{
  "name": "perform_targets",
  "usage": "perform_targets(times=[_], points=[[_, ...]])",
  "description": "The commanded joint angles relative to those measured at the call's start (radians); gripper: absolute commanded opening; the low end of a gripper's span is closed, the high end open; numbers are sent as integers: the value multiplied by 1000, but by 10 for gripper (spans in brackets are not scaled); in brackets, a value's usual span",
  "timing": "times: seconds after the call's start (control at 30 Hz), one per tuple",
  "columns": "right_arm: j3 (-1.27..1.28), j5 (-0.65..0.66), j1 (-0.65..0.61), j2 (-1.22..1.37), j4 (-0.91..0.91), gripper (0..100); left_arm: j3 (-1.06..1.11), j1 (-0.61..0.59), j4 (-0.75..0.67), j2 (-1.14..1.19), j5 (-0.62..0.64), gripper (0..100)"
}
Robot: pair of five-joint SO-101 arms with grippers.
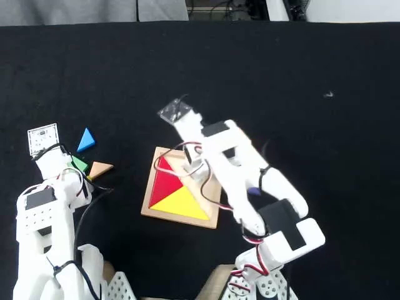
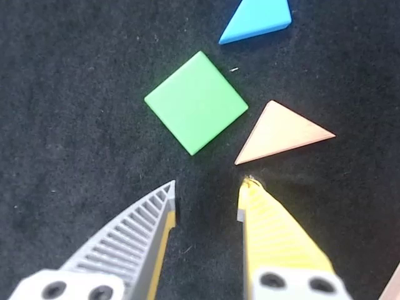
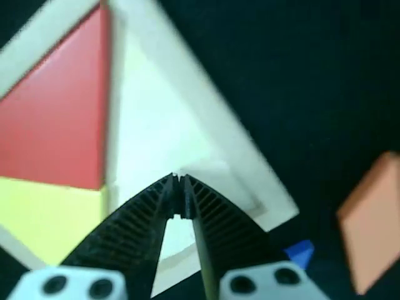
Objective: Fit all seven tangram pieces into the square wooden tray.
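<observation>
Tangram lot, two of seven seated in the tray.

Black table (image 1: 325, 125): carried everything listed. Square wooden tray (image 1: 178, 219): sat mid-table, floor bare from 12 to 3 o'clock. Red triangle (image 1: 165, 182): lay in the tray at 9 o'clock. Yellow triangle (image 1: 180, 204): lay in the tray at 6 o'clock, edge to edge with the red. Right gripper (image 3: 179, 187): hung over the bare tray floor, fingers pressed together on nothing. Left gripper (image 2: 209, 186): stood spread beside the loose pieces at the tray's 9 o'clock. Green square (image 2: 195, 103): lay flat on the cloth. Tan triangle (image 2: 282, 132): lay just beside the square. Blue triangle (image 2: 257, 20): lay at the tan triangle's 11 o'clock. Orange piece (image 3: 372, 222) and small blue piece (image 3: 300, 253): lay outside the tray.
</observation>
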Motion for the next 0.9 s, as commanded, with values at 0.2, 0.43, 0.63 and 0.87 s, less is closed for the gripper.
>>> perform_targets(times=[0.2, 0.43, 0.63, 0.87], points=[[-242, 23, 58, 191, 14, 11, -5, 10, -17, -11, -9, 171], [-450, 43, 43, 289, 140, 11, -5, 10, -18, -11, -9, 171], [-493, 43, 35, 245, 236, 11, -5, 12, -18, -11, -9, 171], [-328, 49, -37, 58, 328, 11, -5, 24, -18, -11, -9, 170]])
